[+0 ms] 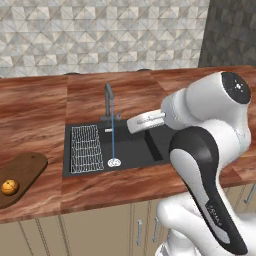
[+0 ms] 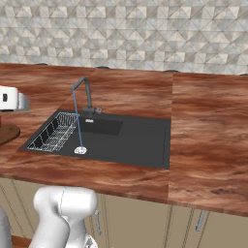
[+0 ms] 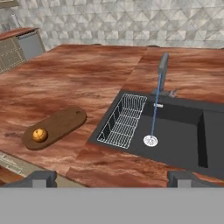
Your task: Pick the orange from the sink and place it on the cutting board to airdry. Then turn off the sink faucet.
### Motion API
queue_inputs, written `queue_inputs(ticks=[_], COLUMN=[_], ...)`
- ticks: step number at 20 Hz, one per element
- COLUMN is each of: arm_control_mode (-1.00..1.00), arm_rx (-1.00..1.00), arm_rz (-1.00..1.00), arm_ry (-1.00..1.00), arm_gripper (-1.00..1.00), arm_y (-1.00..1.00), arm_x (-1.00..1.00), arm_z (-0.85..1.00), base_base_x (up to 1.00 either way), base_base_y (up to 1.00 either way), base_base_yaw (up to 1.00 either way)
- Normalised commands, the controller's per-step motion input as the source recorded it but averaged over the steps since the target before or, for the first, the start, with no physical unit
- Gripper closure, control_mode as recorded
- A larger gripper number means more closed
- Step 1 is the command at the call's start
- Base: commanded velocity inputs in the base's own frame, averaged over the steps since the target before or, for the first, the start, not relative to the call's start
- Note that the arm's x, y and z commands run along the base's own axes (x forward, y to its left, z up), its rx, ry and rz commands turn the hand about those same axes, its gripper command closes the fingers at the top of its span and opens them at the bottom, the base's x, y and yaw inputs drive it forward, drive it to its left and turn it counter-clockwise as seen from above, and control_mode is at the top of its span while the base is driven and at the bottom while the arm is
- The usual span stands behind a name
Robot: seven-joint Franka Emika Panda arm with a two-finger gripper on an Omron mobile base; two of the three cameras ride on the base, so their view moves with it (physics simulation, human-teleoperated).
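The reddish wood-grain desk (image 3: 78,83) is carrying everything. One black sink (image 3: 175,131) is sitting recessed in it, with one white wire rack (image 3: 124,120) lying at its left end. One cutting board (image 3: 57,127) is lying flat on the desk left of the sink, its long axis running diagonally in the hand view. One sink faucet (image 3: 162,70) is standing upright behind the basin, its spout pointing over it — a thin stream of water (image 3: 155,109) is falling to the drain (image 3: 150,141). One orange (image 3: 40,134) is resting on the board's near end. The claw (image 3: 112,177) is hanging wide apart above the desk's front edge — holding nothing, touching nothing.
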Motion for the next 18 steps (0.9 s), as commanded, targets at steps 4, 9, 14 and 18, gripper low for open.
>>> queue_inputs(ticks=[4, 9, 14, 18], arm_control_mode=[-1.00, -1.00, -1.00, -1.00], arm_rx=[0.03, 0.01, 0.03, 0.00], arm_rz=[-0.13, -0.02, 0.04, 0.08], arm_ry=[0.00, 0.00, 0.00, 0.00], arm_gripper=[-1.00, -1.00, -1.00, -1.00], arm_y=[-0.94, -1.00, -0.70, -0.03], arm_x=[-0.40, -0.33, -0.07, -0.02], arm_z=[0.10, 0.03, 0.04, -0.01], base_base_x=[0.00, 0.00, 0.00, 0.00], base_base_y=[0.00, 0.00, 0.00, 0.00], base_base_yaw=[0.00, 0.00, 0.00, 0.00])
